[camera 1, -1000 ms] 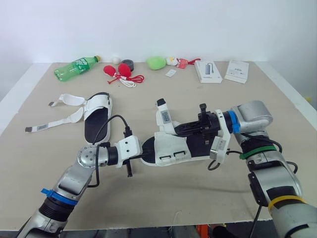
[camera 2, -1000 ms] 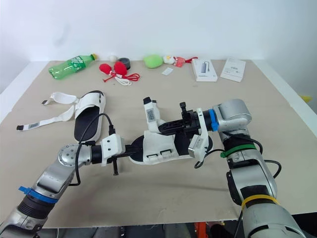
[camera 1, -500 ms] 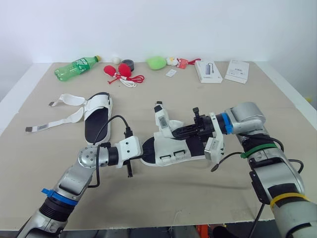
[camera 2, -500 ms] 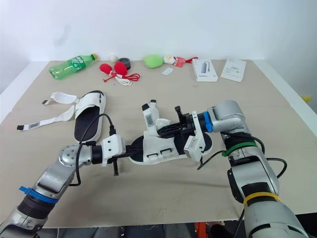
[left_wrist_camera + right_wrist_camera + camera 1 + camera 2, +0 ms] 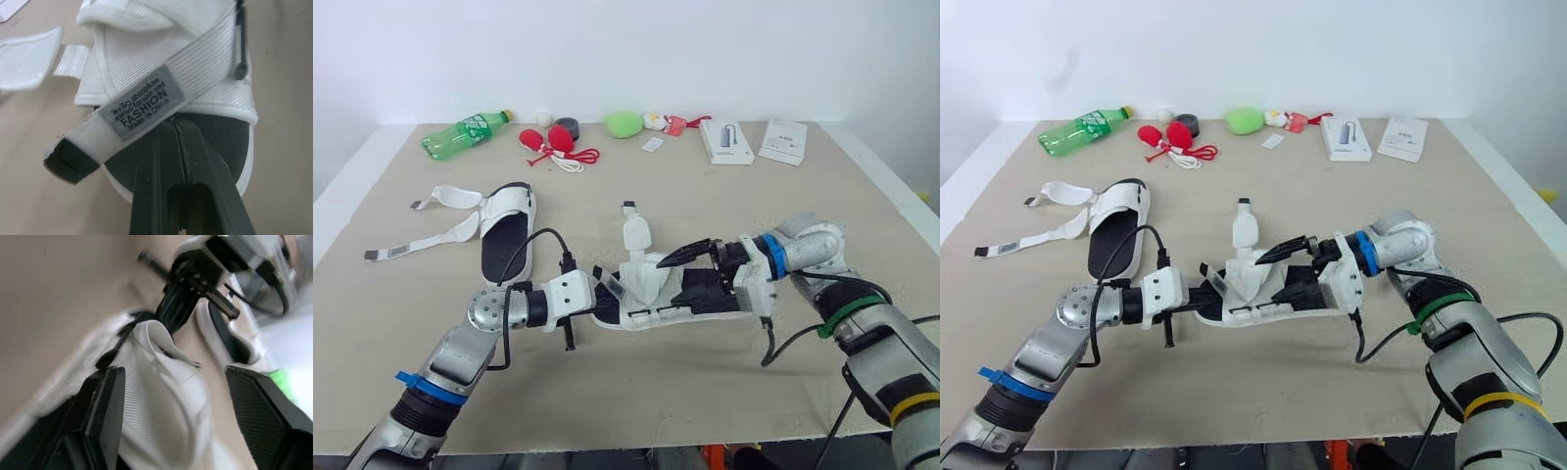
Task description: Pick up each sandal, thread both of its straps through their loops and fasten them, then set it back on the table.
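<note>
- Your left gripper (image 5: 174,128) is pinched shut on the black sole edge at one end of the white mesh sandal with a black footbed (image 5: 651,284). That anchors the shoe so that the other arm can work the straps.
- Your right gripper (image 5: 700,268) is spread wide and holds nothing. One finger is above the sandal's upper and one is beside it, probably lined up for a fresh grip on a strap.
- The sandal lies between the two grippers at the near middle of the beige bench (image 5: 724,206). You cannot tell whether its sole touches the surface.
- One white strap with a black tip (image 5: 634,233) lies stretched toward the back of the bench, unfastened. The other white strap with a grey label (image 5: 142,100) lies across the upper, with its end loose over the left gripper.
- The second matching sandal (image 5: 506,227) sits well apart on the left, both straps splayed open, so most of the task remains.
- Compared with a second ago, your right arm has dropped and rolled. It has let go of the grey-labelled strap, and the sandal sits at about the same height. The left grip is unchanged.
</note>
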Robot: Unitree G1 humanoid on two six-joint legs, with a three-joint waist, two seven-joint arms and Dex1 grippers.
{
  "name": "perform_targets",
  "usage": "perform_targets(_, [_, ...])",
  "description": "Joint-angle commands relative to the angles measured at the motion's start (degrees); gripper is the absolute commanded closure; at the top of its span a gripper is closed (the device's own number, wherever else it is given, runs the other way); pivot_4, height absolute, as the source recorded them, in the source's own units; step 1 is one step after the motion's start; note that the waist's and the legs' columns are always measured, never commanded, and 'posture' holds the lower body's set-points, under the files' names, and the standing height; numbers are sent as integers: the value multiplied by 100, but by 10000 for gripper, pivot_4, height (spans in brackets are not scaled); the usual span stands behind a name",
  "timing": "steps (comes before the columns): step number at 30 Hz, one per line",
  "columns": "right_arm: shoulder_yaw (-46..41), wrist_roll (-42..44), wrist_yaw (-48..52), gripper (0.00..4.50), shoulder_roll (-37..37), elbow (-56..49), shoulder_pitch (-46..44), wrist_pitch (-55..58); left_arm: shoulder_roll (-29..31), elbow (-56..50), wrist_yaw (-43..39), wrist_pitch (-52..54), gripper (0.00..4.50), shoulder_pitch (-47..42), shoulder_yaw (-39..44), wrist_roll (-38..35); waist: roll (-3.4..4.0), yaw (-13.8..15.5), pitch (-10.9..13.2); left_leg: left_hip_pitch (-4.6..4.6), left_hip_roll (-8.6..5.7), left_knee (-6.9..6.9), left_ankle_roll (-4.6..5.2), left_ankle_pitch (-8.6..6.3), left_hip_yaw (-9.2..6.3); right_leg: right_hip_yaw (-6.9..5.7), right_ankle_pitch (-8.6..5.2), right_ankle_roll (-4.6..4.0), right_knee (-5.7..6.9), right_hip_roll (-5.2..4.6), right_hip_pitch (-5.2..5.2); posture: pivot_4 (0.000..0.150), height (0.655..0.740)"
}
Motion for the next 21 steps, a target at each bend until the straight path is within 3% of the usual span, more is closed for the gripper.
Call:
perform_targets(1, [-475, 792, -495, 9144, -599, -1634, -82, 3285, 48, 40, -36, -58, 45000, -36, 14, 17, 1, 7, 0, -1, 0, 0, 0, 0, 0, 0, 0, 0, 0, 0, -4, 1500, 7400])
perform_targets(3, [-517, 1086, -997, 9144, -832, -2516, -140, 4911, 26, 64, -41, -53, 45000, -57, -2, 14, 3, 6, -1, -2, 2, 0, -1, 0, 1, 0, -1, -3, 4, 0, -8, 1500, 7400])
perform_targets(7, [-667, 992, -1489, 9144, -918, -3484, -271, 6771, -1, 112, -74, -69, 45000, -101, -26, 2, 3, 4, -4, -5, 8, -1, -1, -1, 8, 0, -3, -12, 6, -1, -21, 1500, 7400])
perform_targets(10, [-689, 891, -2107, 9144, -595, -3824, -566, 8077, -40, 151, -84, -80, 45000, -137, -39, -1, 2, -3, -4, -15, 6, 1, -1, -1, 23, 1, -1, -14, 6, -14, -34, 1500, 7400])
perform_targets(16, [-431, 55, -2780, 9144, 287, -3546, -865, 9564, -153, 173, -99, -175, 45000, -169, -6, -71, 1, 3, -5, -25, 10, 1, -1, -1, 21, -2, 2, -15, 6, -3, -47, 1500, 7400])
perform_targets(21, [-248, -567, -2678, 9144, 801, -3105, -1093, 10163, -204, 188, -76, -267, 45000, -175, 22, -78, 1, 8, -4, -43, 10, 3, 0, -1, 15, -3, 2, -6, 6, 3, -55, 1500, 7400])
